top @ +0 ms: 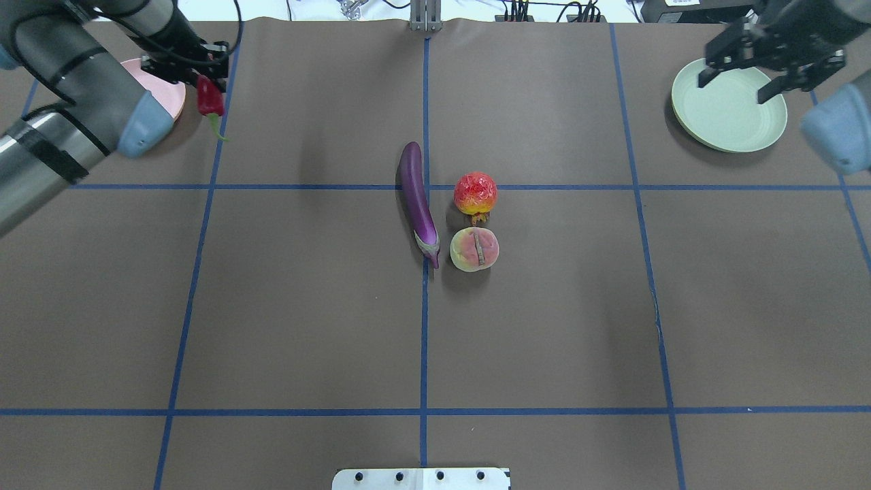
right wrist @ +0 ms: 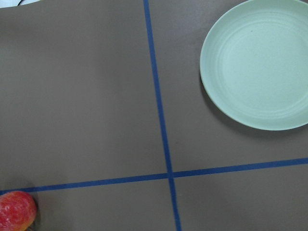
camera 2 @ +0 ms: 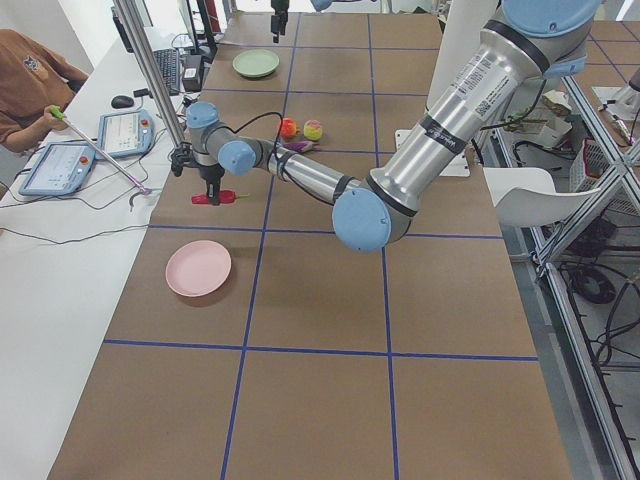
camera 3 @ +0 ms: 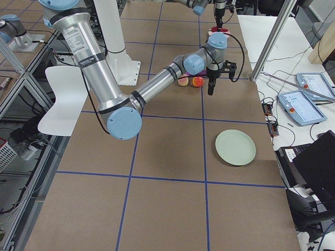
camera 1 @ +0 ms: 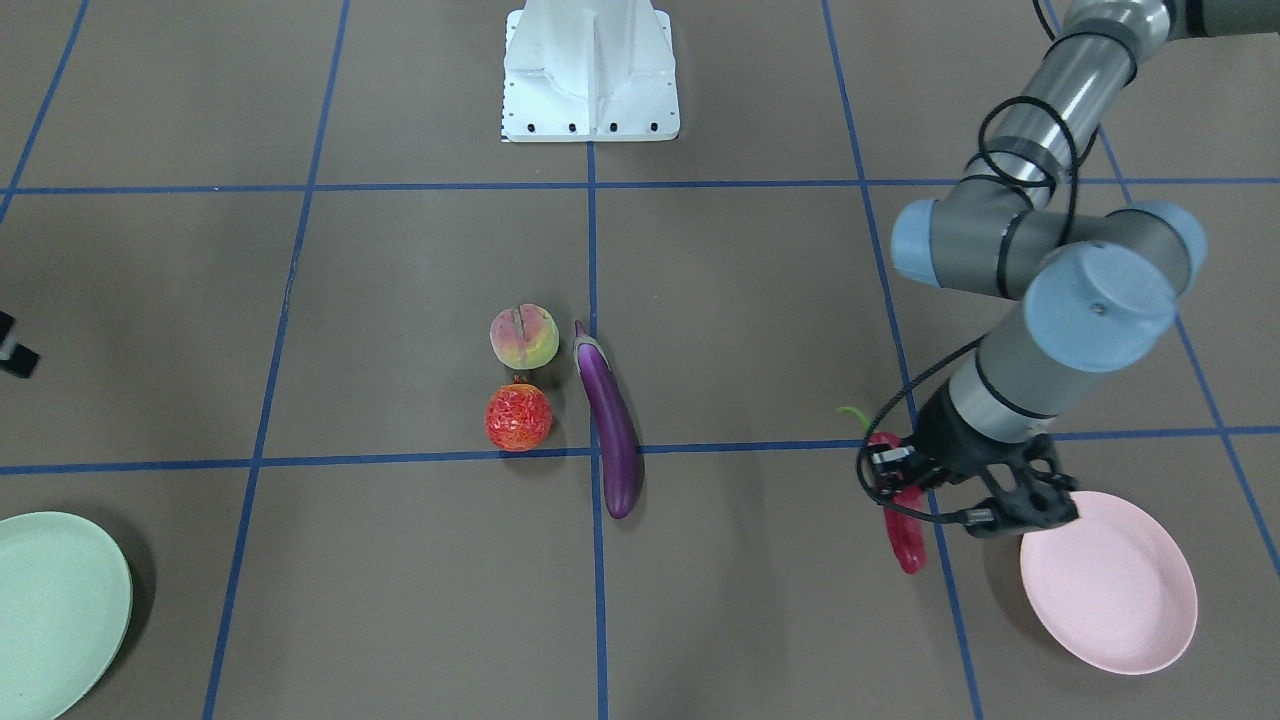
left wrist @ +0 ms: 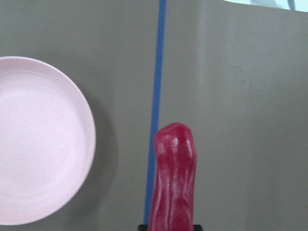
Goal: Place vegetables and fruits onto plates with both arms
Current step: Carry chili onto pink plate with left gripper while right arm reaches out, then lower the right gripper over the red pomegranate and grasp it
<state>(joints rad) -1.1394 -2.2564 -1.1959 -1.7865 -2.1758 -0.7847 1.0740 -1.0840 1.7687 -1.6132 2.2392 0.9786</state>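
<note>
My left gripper point(camera 1: 905, 490) point(top: 197, 68) is shut on the red chili pepper point(camera 1: 907, 535) point(top: 209, 101) point(left wrist: 175, 185), held low beside the pink plate point(camera 1: 1110, 585) point(top: 167, 95) point(left wrist: 38, 139), not over it. My right gripper point(top: 742, 78) is open and empty above the table beside the mint green plate point(top: 728, 116) point(camera 1: 55, 610) point(right wrist: 260, 62). The purple eggplant point(camera 1: 612, 430) point(top: 416, 197), the peach point(camera 1: 523, 337) point(top: 474, 250) and the bumpy red-orange fruit point(camera 1: 518, 417) point(top: 475, 192) lie together at the table's middle.
The white pedestal base point(camera 1: 590, 75) point(top: 420, 478) stands at the robot's edge. Blue tape lines grid the brown table. An operator point(camera 2: 30, 85) with tablets sits at the far side bench. Cables lie along the far edge.
</note>
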